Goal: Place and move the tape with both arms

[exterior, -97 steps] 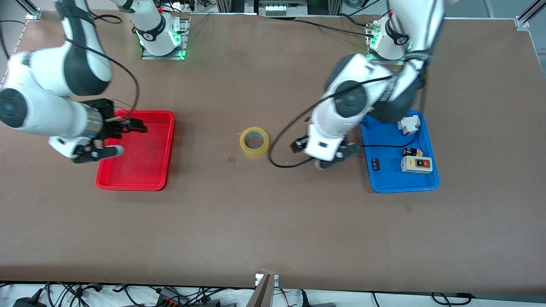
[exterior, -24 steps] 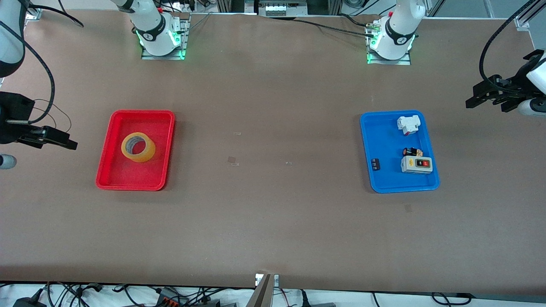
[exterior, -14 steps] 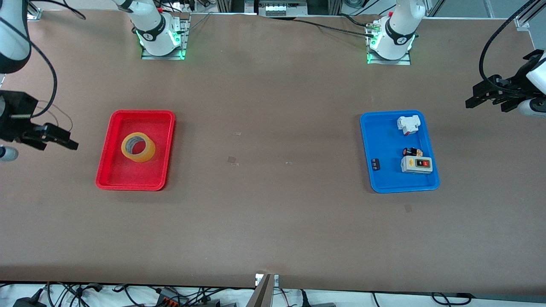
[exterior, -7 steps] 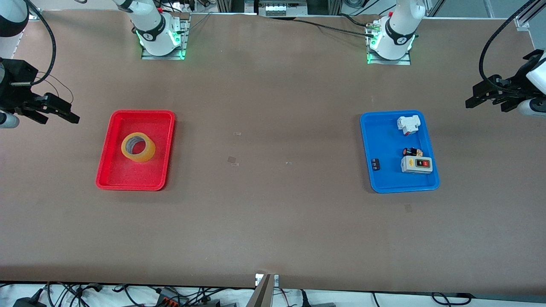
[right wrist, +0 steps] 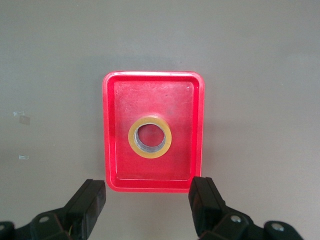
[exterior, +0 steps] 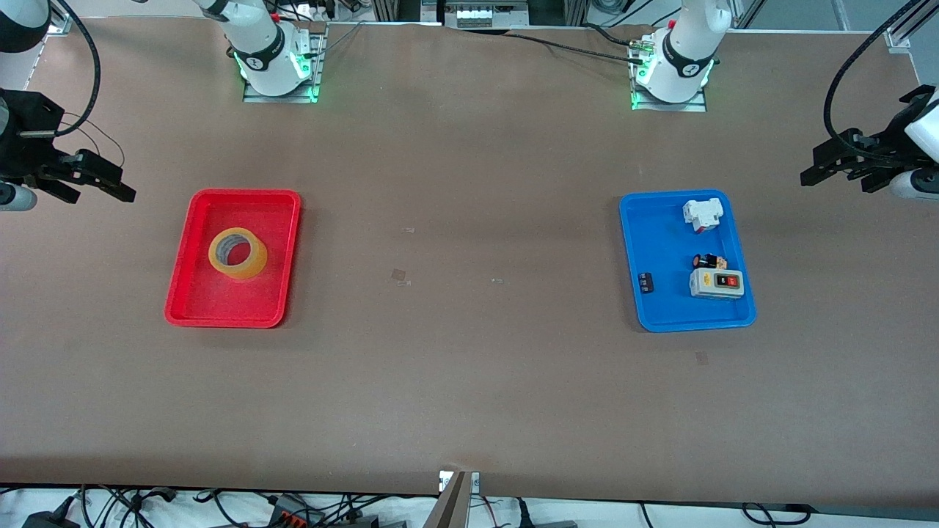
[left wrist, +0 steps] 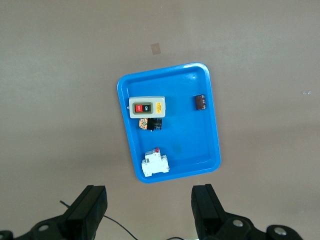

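The yellowish tape roll (exterior: 237, 253) lies flat in the red tray (exterior: 192, 300) toward the right arm's end of the table; it also shows in the right wrist view (right wrist: 150, 137) inside the red tray (right wrist: 112, 175). My right gripper (exterior: 94, 187) is open and empty, high over the bare table at the right arm's end, beside the red tray; its fingers (right wrist: 90, 200) frame the view. My left gripper (exterior: 832, 163) is open and empty, high over the table at the left arm's end, with a finger (left wrist: 206, 207) showing in the left wrist view.
A blue tray (exterior: 664, 312) toward the left arm's end holds a grey switch box (exterior: 716, 282), a white breaker (exterior: 702, 214), a small black and red part (exterior: 707, 261) and a small dark block (exterior: 645, 282). The blue tray (left wrist: 210, 135) also shows in the left wrist view.
The tape went from the table's middle into the red tray. Both arms pulled back to the table's ends. In the last second my right gripper moved toward the robots' side; the left arm stayed still.
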